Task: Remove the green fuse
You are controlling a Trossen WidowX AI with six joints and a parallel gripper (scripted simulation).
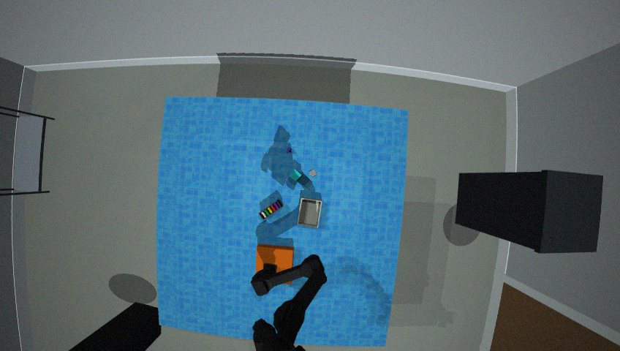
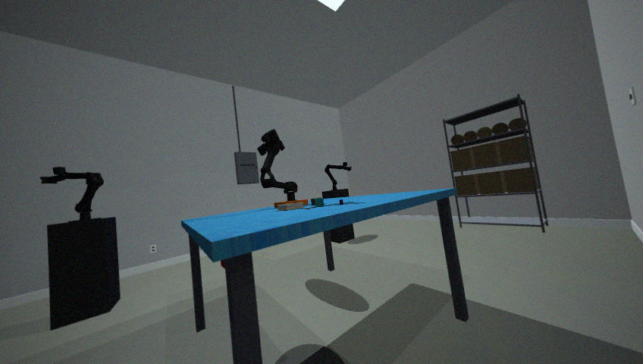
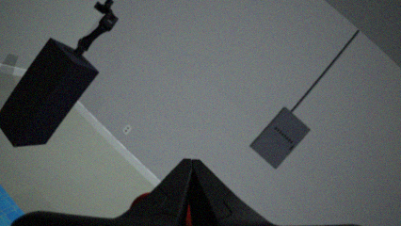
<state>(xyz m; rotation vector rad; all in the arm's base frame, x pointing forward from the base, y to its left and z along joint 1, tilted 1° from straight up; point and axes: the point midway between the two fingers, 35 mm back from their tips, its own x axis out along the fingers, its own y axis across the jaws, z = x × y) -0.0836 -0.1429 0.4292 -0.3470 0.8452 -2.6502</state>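
The fuse block [image 1: 270, 209] lies on the blue table top left of the tray in the top view, with a row of coloured fuses in it. The green fuse [image 1: 267, 211] sits in the row between the white and yellow ones. The shallow grey tray [image 1: 308, 225] [image 2: 290, 206] stands to the right of the block; no fuse shows in it. My gripper [image 3: 190, 167] is shut and empty, its fingertips together in the wrist view. The arm is folded up high over its base, well away from block and tray. The wrist view shows neither block nor tray.
A teal block [image 1: 295, 175] [image 2: 319, 202], a flat grey square [image 1: 313, 172] and a small purple object [image 1: 289, 149] are beyond the block and tray. The orange base plate [image 1: 282, 258] is on the arm's side. Arm shadows cross the blue table [image 1: 195, 173] [image 2: 252, 225].
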